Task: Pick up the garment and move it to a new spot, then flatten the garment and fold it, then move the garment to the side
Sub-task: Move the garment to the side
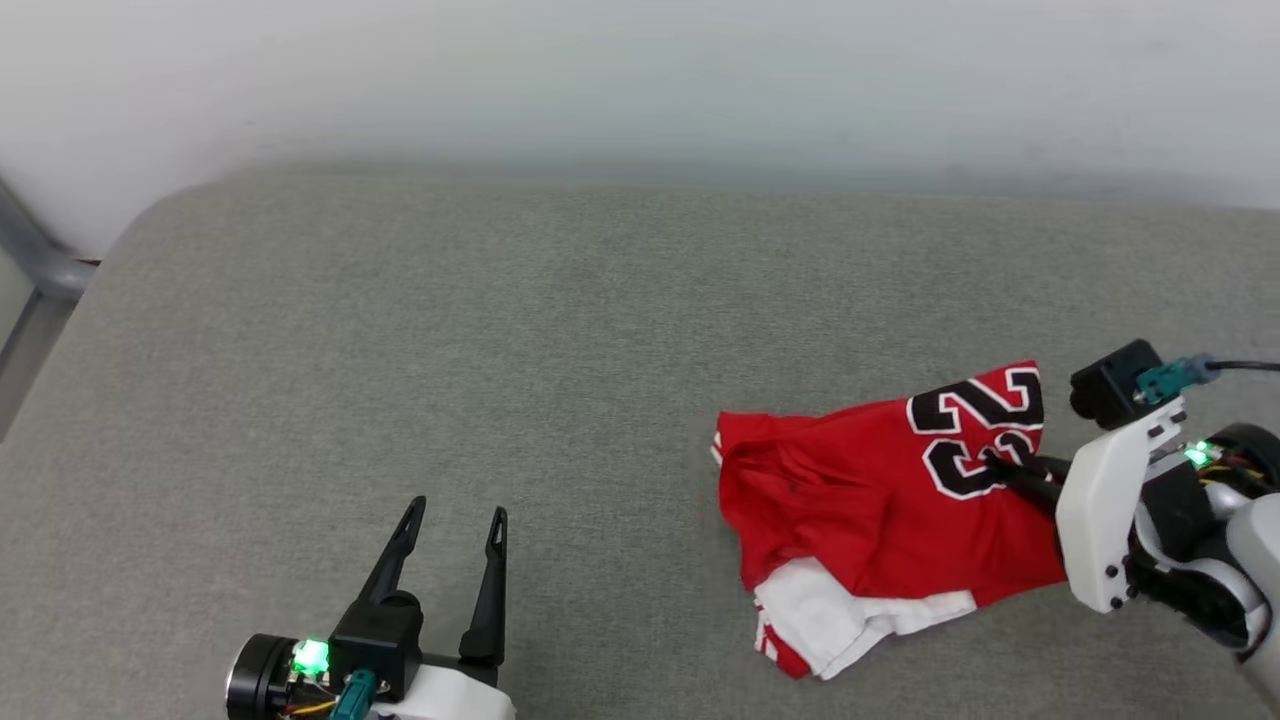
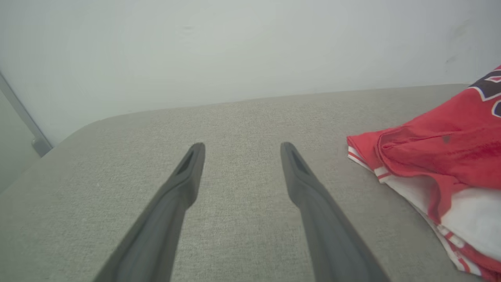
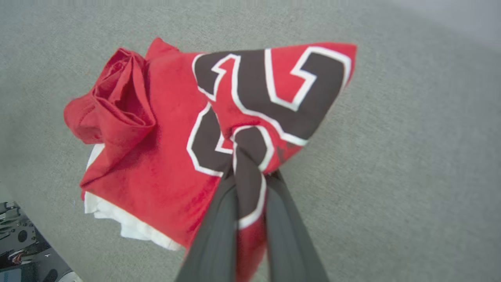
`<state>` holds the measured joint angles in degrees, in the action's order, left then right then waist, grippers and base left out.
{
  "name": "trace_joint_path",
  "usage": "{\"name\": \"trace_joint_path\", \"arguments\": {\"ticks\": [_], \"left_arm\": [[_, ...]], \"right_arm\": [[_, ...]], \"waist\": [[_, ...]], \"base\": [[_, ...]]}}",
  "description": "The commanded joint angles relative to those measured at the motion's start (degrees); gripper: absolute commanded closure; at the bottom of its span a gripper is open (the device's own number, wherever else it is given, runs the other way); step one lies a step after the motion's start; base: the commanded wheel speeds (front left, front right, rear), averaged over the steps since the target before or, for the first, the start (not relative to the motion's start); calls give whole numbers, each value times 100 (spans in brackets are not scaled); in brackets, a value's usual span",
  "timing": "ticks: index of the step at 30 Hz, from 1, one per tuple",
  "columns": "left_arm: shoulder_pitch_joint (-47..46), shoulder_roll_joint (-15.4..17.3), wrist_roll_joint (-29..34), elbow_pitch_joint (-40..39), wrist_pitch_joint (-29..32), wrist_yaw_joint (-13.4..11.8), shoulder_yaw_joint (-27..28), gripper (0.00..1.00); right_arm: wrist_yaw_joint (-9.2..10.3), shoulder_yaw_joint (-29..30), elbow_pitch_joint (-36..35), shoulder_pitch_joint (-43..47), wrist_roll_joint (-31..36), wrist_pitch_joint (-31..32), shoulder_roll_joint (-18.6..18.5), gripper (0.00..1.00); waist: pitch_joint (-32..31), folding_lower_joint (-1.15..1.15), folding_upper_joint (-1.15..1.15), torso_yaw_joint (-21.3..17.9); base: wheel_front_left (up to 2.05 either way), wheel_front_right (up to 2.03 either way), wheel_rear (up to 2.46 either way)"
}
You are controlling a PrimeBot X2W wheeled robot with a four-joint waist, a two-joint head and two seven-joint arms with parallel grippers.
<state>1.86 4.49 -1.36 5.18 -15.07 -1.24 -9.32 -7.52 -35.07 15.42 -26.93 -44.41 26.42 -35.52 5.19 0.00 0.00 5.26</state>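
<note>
"So, what is nearest to us?"

"The left gripper [image 1: 457, 512], near and on the left. Its two dark fingers stand wide apart with nothing between them. It is over the soft grey top [image 1: 500, 330], well apart from the shirt."

"Where is the shirt?"

"The garment [image 1: 860, 480] lies on the right side of the grey top, loosely folded. At its near edge a white sleeve with red and white stripes sticks out from under the red part."

"And the rest of it?"

"Mostly red and full of wrinkles. On its left side the red cloth is rolled into a thick fold. On its far right side you can see big black number shapes with white edges."

"Is anything holding it?"

"Yes. The right gripper [image 1: 995, 462] comes in from the right. Its fingers are squeezed together on a pinch of cloth, right on the black number. The cloth around the pinch is pulled into a point."

"What is farthest away?"

"A pale wall [image 1: 640, 70] behind the grey top, and a grey metal bar [image 1: 30, 260] at the far left."
</note>
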Motion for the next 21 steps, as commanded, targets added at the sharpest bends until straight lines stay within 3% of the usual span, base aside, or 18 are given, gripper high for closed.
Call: {"name": "trace_joint_path", "arguments": {"ticks": [1,11,21], "left_arm": [[-23,4,-29,-50,-12,-5,28,0],[-164,27,8,-296,-12,-85,172,0],[-614,186,77,-485,-12,16,249,0]], "right_arm": [[7,70,-92,-138,24,-12,-166,100],[8,555,-202,-527,296,28,-701,100],[8,1250,514,-1072,598,-121,-1059,100]], "waist": [[24,0,0,-297],[438,0,0,-1062],[1109,0,0,-1149]], "base": [[0,0,0],[0,0,0],[0,0,0]]}}
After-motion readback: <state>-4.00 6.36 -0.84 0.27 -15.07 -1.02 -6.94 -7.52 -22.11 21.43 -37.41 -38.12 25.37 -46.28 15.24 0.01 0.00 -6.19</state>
